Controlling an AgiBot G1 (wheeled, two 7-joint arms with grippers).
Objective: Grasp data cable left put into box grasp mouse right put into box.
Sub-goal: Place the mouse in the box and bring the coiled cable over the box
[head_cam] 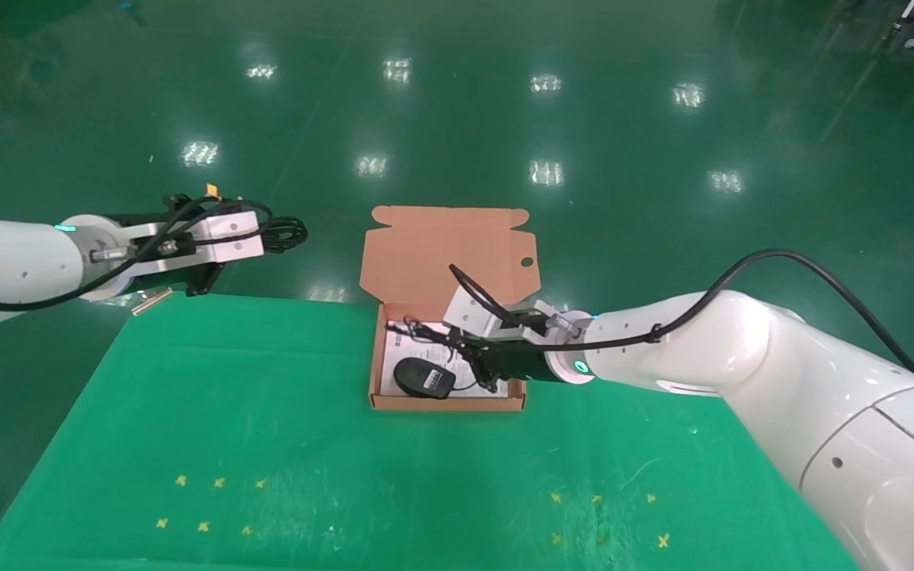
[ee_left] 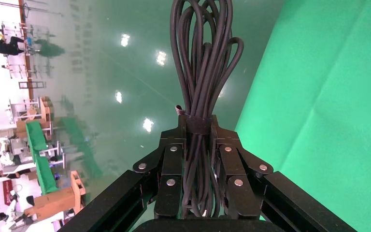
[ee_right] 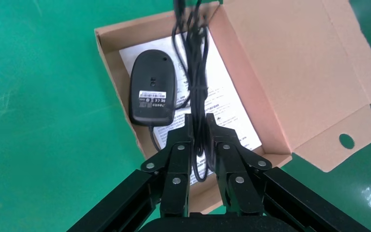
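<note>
My left gripper [head_cam: 257, 236] is shut on the data cable [head_cam: 290, 232], a black looped bundle. It holds the cable in the air past the table's far left edge; the left wrist view shows the gripper [ee_left: 199, 128] clamping the cable [ee_left: 200, 67] at its strap. My right gripper [head_cam: 457, 345] hangs over the open orange box [head_cam: 449, 404] and is shut on the mouse's thin cord [ee_right: 195, 48]. The black mouse [head_cam: 424, 377] lies label-up inside the box on the white leaflet [ee_right: 227, 96]. It also shows in the right wrist view [ee_right: 152, 89], just beyond my right gripper [ee_right: 200, 123].
The box lid [head_cam: 449, 246] stands open toward the far side, with a round hole [head_cam: 526, 261]. The green cloth table [head_cam: 266, 412] has small yellow marks [head_cam: 203, 503] near its front. Shiny green floor lies beyond the table's far edge.
</note>
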